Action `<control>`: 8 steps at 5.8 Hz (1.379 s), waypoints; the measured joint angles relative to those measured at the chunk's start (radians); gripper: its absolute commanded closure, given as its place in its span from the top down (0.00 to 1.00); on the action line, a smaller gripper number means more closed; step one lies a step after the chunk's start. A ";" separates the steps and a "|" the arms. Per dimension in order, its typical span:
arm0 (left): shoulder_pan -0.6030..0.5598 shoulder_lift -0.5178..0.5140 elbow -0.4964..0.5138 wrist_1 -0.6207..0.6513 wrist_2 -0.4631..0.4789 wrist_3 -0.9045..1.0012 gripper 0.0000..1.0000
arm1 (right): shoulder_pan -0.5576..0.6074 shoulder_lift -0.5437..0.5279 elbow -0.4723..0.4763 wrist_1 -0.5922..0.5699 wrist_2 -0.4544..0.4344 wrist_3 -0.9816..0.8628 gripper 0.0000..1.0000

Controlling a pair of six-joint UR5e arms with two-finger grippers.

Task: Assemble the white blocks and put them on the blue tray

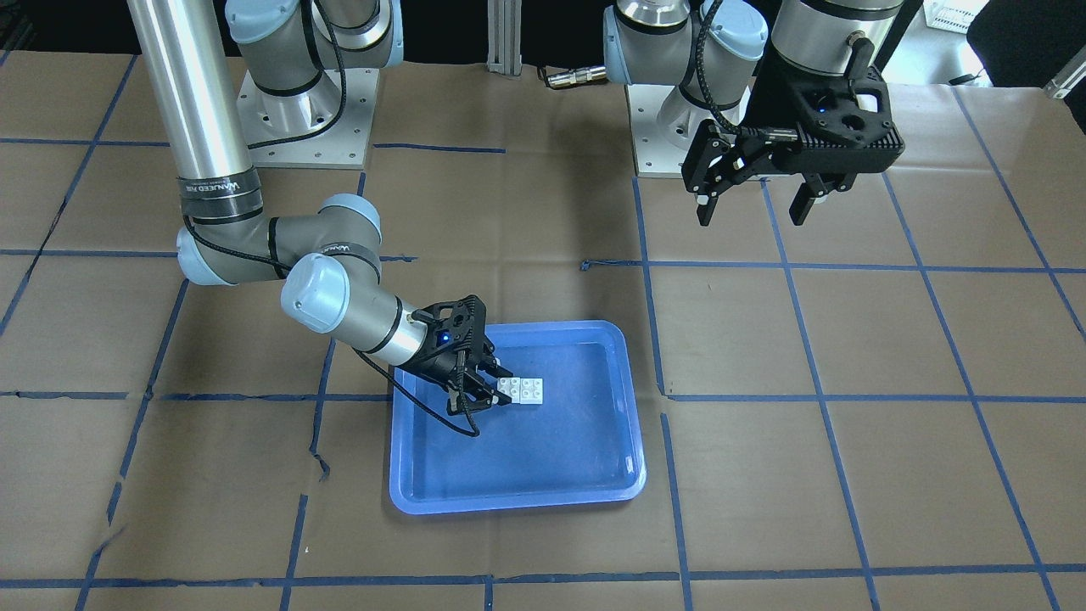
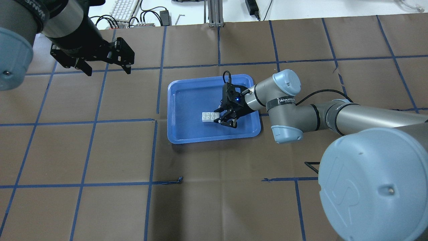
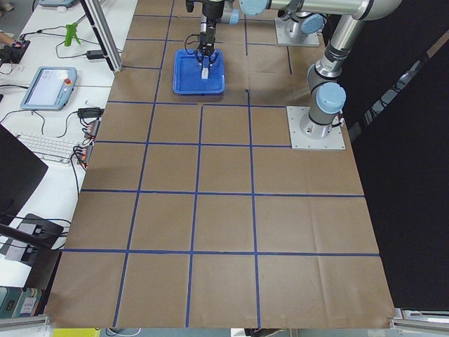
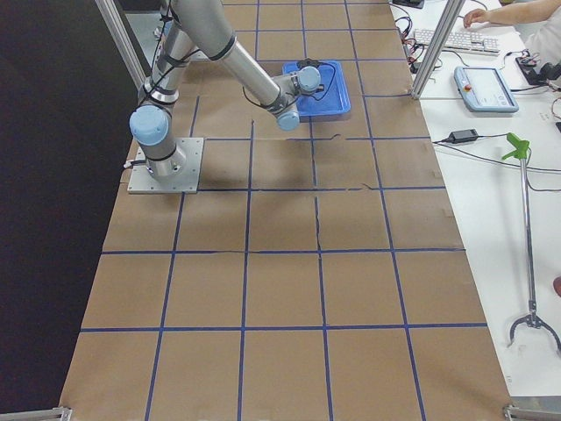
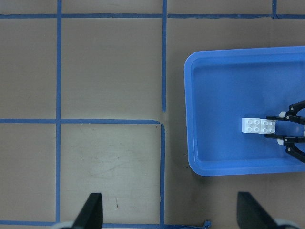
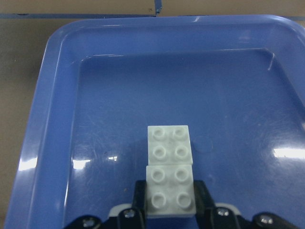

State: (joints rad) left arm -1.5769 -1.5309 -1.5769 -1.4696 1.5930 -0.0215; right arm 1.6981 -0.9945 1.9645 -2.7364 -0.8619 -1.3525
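Observation:
Two white blocks lie end to end, touching, on the floor of the blue tray. My right gripper reaches low into the tray and its fingers press both sides of the nearer block. The pair also shows in the overhead view beside the right gripper, and in the front view on the tray. My left gripper is open and empty, held high and away from the tray; it also shows in the overhead view.
The table is brown paper with a blue tape grid. The arm bases stand on the robot's side. A keyboard and cables lie beyond the far edge. An operator's hands show in the right view.

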 measured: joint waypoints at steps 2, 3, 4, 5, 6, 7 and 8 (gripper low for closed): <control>0.000 0.000 0.000 0.000 0.000 0.000 0.99 | 0.000 0.005 -0.001 -0.005 -0.001 0.001 0.76; 0.000 0.000 0.000 0.000 0.000 0.000 0.99 | 0.000 0.004 -0.002 -0.006 0.000 0.012 0.99; 0.000 0.000 0.000 0.000 0.001 0.000 0.99 | -0.001 0.001 -0.003 -0.007 0.001 0.032 1.00; 0.000 0.000 0.000 0.000 0.001 0.000 0.99 | -0.001 -0.002 -0.004 -0.008 0.001 0.048 1.00; 0.001 0.000 0.000 0.000 0.001 0.000 0.99 | -0.001 -0.005 -0.009 -0.008 0.000 0.053 1.00; 0.000 0.000 0.000 0.000 0.001 0.000 0.99 | -0.004 -0.008 -0.031 -0.008 -0.003 0.058 1.00; 0.000 0.000 0.000 0.000 0.001 0.000 0.99 | -0.009 -0.012 -0.076 -0.003 -0.012 0.082 1.00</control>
State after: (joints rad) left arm -1.5768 -1.5309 -1.5769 -1.4695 1.5938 -0.0214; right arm 1.6890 -1.0068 1.8886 -2.7392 -0.8739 -1.2705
